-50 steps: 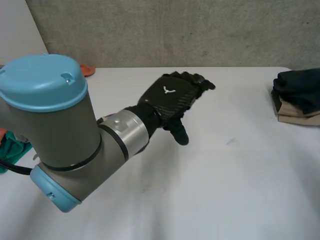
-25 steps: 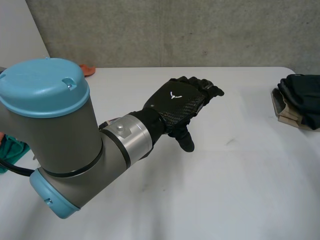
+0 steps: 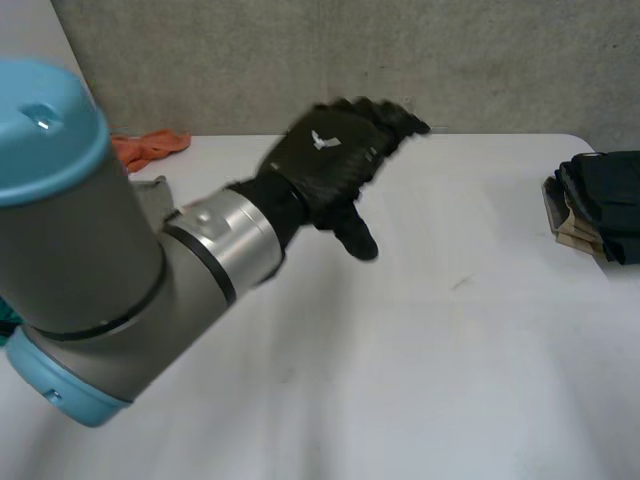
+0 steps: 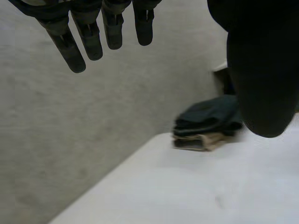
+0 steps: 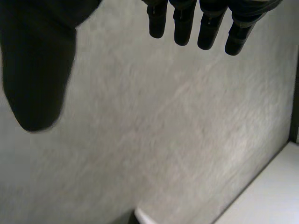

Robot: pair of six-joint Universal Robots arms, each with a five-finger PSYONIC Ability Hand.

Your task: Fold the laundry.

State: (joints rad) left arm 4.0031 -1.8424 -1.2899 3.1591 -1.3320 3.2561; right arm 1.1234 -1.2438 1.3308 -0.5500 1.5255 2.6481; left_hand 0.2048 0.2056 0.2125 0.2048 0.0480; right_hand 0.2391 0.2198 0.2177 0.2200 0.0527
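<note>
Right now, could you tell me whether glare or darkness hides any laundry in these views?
Head view: the table is evenly lit, no glare; the stack is dark but plain, the orange cloth bright. Left wrist view: the black thumb of the left hand overlaps the stack's edge. Right wrist view: the right hand is dark against an evenly lit wall.

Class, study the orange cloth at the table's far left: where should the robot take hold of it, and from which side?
Probably pinch the orange cloth by the end pointing toward the middle of the table, coming down from above on that side with the open left hand. It lies crumpled and low, and its other end is hidden behind the left arm.
</note>
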